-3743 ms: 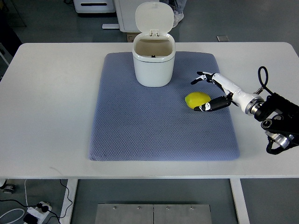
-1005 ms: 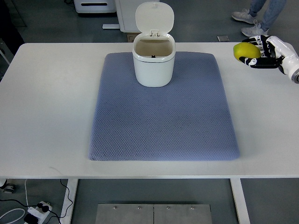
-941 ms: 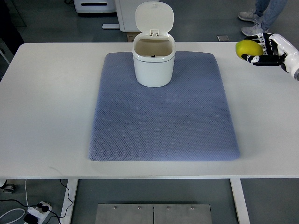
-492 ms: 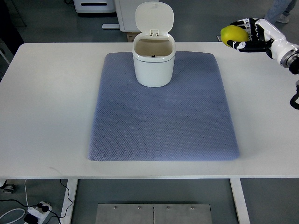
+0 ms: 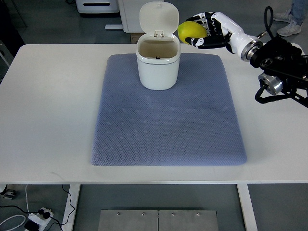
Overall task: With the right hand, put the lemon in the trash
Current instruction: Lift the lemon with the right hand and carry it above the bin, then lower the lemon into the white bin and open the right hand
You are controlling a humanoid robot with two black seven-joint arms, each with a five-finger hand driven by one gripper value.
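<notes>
Your right hand [image 5: 208, 32] comes in from the right edge with its fingers [image 5: 206, 44] clamped around the lemon [image 5: 189, 30], which is held up in the air, not resting on anything. The lemon sits at the hand's leading end, toward the picture's left, so it heads the reach. Its long axis looks roughly level and points along the line toward the trash bin [image 5: 158, 67], though the fingers cover part of it and you cannot read the tilt exactly.

The relation that matters: the lemon is just to the right of the bin's mouth and its raised lid [image 5: 159, 18], near the rim but not yet over the opening. The bin stands upright on the far part of the blue mat [image 5: 168, 125] on the bench [image 5: 53, 106], lid flipped back, mouth clear.

You probably need to carry the lemon further left until it is above the opening before letting go; release here and it would likely fall outside the rim onto the mat. Watch the upright lid as you cross.

Your left arm is not in sight.
</notes>
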